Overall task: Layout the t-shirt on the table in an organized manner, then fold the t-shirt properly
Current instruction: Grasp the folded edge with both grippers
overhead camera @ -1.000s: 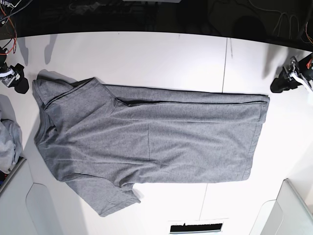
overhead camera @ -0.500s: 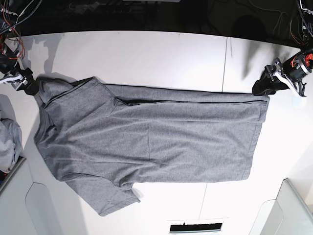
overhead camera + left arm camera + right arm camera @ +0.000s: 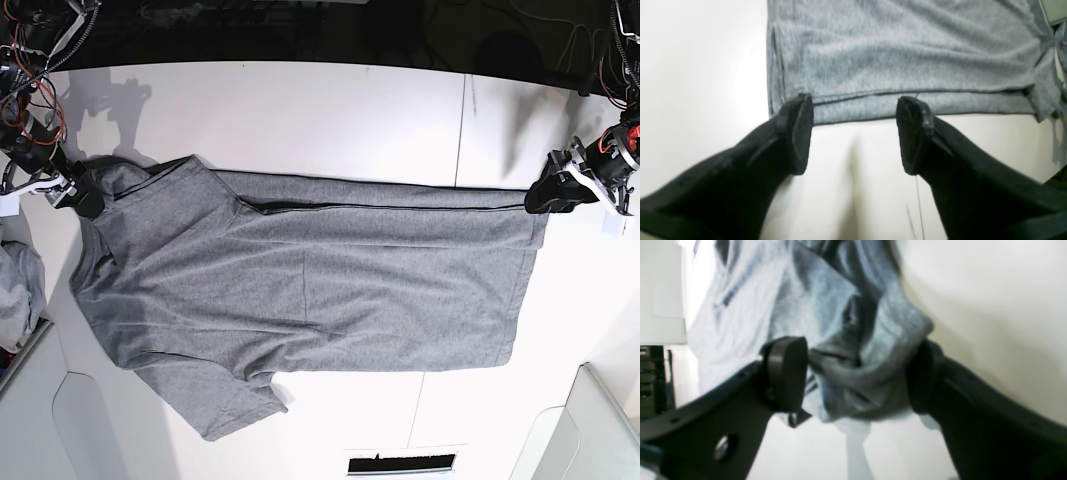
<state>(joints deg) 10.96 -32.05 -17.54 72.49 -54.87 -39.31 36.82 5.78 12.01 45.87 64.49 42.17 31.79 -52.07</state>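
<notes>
The t-shirt [image 3: 300,300] is lying spread across the middle of the white surface [image 3: 300,110] in the base view, collar end toward the left of the frame and hem toward the right, with its upper long edge already doubled over along a dark crease running left to right. Both arms are working at the two ends of that folded strip, which reads as a paired reach meant to carry the fold evenly. At the right of the base frame the left gripper [image 3: 553,192] is sitting at the hem corner; in its wrist view the left gripper [image 3: 853,133] is spread wide, jaws released, straddling the doubled edge of the t-shirt [image 3: 907,50] with bare surface [image 3: 700,66] between the fingers — nothing clamped yet. At the left of the base frame the right gripper [image 3: 80,198] is at the shoulder; in its own view the right gripper [image 3: 857,373] has a bunched wad of the t-shirt [image 3: 867,366] showing through the gap between its jaws, the cloth lying below the open fingers. That is not a grasp yet, as the jaws are still open. A paler cloth bundle [image 3: 18,290] is resting at the far left edge, apart from the work — and light grey bins [image 3: 600,430] are occupying the lower corners.
</notes>
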